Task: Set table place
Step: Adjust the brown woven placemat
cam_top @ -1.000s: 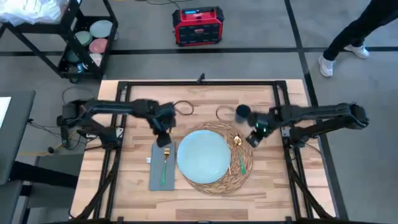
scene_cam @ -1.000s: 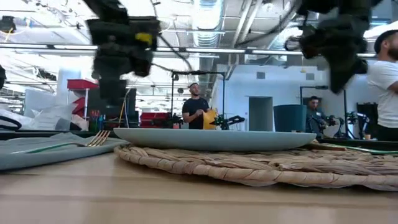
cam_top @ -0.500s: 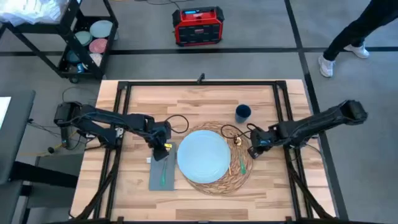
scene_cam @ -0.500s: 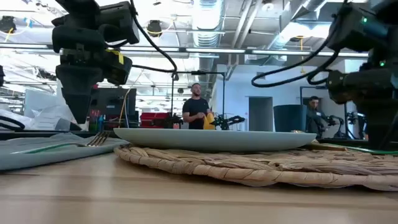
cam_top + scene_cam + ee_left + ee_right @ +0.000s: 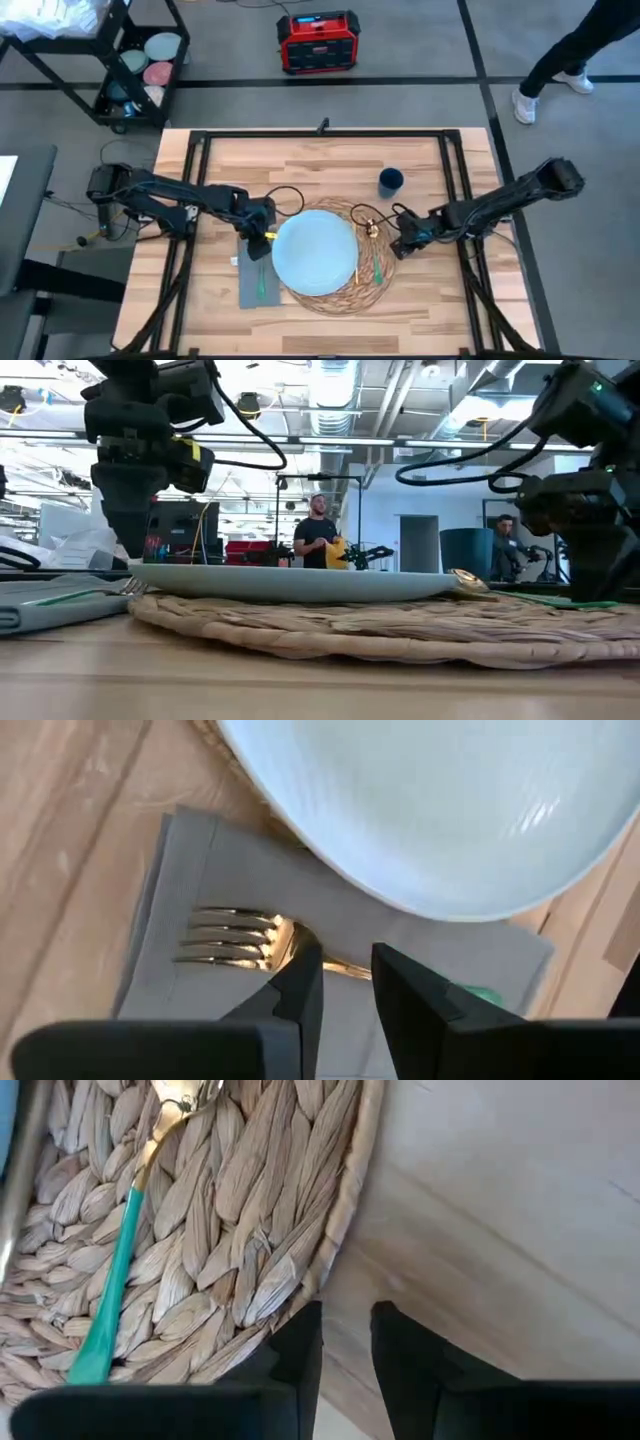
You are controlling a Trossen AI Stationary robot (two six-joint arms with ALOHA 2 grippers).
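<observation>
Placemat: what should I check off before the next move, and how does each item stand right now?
1. Plate lies on placemat: ok.
2. Plate clear of napkin: not ok, its rim overlaps the cloth.
3. Fork lies on napkin: ok.
4. Spoon on placemat beside plate: ok.
5. Right end effector at the placemat's rim, gripping it: not ok.
6. Left end effector low over fork, touching it: cannot tell.

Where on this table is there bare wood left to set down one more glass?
Free patches on the table: the far strip between the black rail and the placemat, left of the blue cup; also the near right corner. Crowded: the middle, where plate, napkin and both grippers sit.
</observation>
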